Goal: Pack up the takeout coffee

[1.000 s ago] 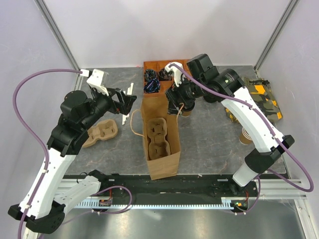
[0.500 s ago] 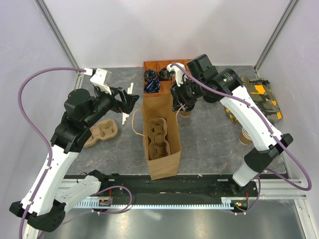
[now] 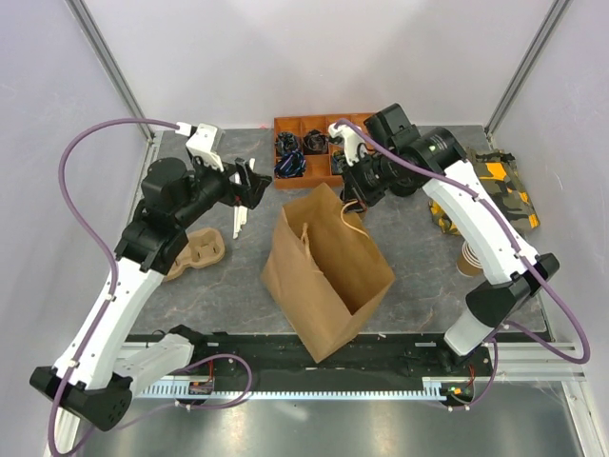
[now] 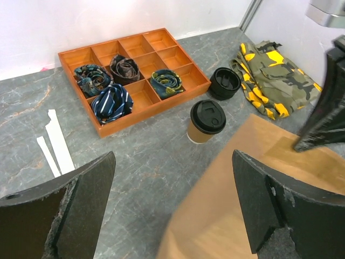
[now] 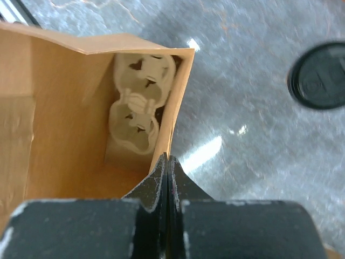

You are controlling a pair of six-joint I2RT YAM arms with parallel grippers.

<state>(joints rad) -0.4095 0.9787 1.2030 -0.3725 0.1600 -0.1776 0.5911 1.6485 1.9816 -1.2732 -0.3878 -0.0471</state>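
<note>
With the right hand (image 5: 168,162) clamped on the rim of the tilted paper bag (image 3: 328,271) and the left hand (image 3: 245,190) held open and empty, the takeout coffee (image 4: 208,121), stood upright on the table (image 4: 151,156) beside the orange tray (image 4: 156,108), could be toppled were the thin rim torn or let slip.
</note>
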